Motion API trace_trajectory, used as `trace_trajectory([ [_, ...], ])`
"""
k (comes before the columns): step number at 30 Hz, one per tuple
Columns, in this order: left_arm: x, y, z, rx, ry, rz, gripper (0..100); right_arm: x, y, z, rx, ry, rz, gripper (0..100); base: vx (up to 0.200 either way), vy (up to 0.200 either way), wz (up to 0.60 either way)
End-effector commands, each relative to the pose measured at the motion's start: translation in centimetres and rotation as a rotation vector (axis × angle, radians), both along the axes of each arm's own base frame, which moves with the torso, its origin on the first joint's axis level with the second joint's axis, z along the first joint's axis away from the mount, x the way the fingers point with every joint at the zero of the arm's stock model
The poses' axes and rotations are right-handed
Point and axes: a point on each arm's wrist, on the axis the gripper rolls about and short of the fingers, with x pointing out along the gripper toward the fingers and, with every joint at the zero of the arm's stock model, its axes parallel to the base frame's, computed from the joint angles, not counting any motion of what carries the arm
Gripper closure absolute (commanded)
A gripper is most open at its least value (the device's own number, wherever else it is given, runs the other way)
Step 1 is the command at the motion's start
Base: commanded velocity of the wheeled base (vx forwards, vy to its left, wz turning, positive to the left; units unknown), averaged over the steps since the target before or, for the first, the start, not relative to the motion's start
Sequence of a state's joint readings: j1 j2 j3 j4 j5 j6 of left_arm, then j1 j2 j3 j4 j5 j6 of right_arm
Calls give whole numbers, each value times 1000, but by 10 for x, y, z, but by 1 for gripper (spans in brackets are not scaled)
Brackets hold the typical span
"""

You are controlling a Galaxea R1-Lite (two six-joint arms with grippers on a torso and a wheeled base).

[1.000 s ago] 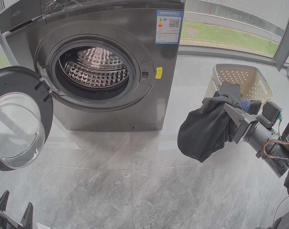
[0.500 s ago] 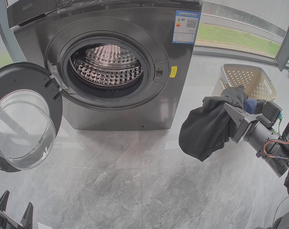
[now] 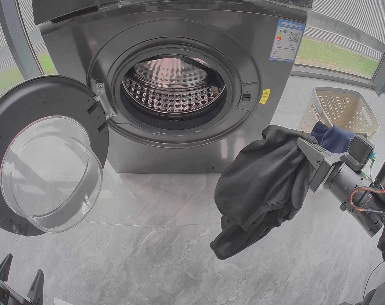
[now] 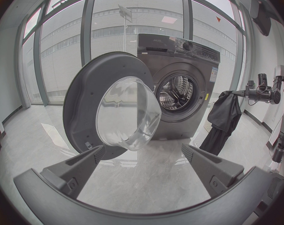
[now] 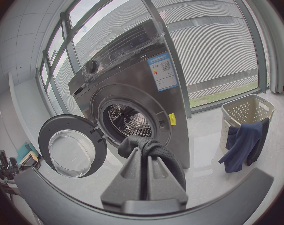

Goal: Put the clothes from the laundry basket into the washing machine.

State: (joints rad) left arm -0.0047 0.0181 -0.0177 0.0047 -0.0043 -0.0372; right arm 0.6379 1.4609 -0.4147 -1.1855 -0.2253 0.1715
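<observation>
Hanging from the right gripper (image 3: 304,145), whose fingers were pinched tight on one bunched fold, the dark garment (image 3: 260,178) drooped just right of the washing machine (image 3: 252,34), in front of its lower corner. Its hem trailed low; whether it brushed the floor (image 3: 158,242) could not be told. The drum opening (image 3: 173,90) stood clear, with the door (image 3: 48,153) swung wide to the machine's left. The laundry basket (image 3: 349,106) sat to the machine's right, a blue garment (image 3: 334,136) draped over its rim. The left gripper (image 4: 142,147) waited low in front of the machine, fingers spread wide and holding nothing. The likely trouble was the long loose tail: carried in by one fold, it could drag on the floor, catch the opening's rim, or be left hanging outside the drum. The small pinch might also slip under the cloth's weight.
</observation>
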Motion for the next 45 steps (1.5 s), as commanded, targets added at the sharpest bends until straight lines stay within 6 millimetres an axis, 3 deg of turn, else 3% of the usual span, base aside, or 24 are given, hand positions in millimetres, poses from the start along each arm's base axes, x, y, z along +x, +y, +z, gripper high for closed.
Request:
trace_trajectory([
  [1, 0, 0, -5, 0, 7, 0, 0, 0, 1, -1, -1, 4, 5, 100, 0, 0, 0],
  [11, 0, 0, -5, 2, 7, 4, 0, 2, 0, 0, 3, -1, -7, 100, 0, 0, 0],
  [19, 0, 1, -5, -5, 7, 35, 0, 4, 7, 19, 28, -62, 28, 100, 0, 0, 0],
  [25, 0, 1, -5, -1, 7, 35, 0, -2, 1, 26, 37, -88, 22, 100, 0, 0, 0],
  [36, 0, 1, -5, -1, 4, 35, 0, -15, -7, 0, -2, -17, 46, 100, 0, 0, 0],
  [39, 0, 1, -5, 5, 4, 33, 0, -29, -16, -7, 8, 6, 59, 100, 0, 0, 0],
  [45, 0, 1, -5, 8, 6, 27, 0, -25, -4, -14, 4, 47, 119, 100, 0, 0, 0],
])
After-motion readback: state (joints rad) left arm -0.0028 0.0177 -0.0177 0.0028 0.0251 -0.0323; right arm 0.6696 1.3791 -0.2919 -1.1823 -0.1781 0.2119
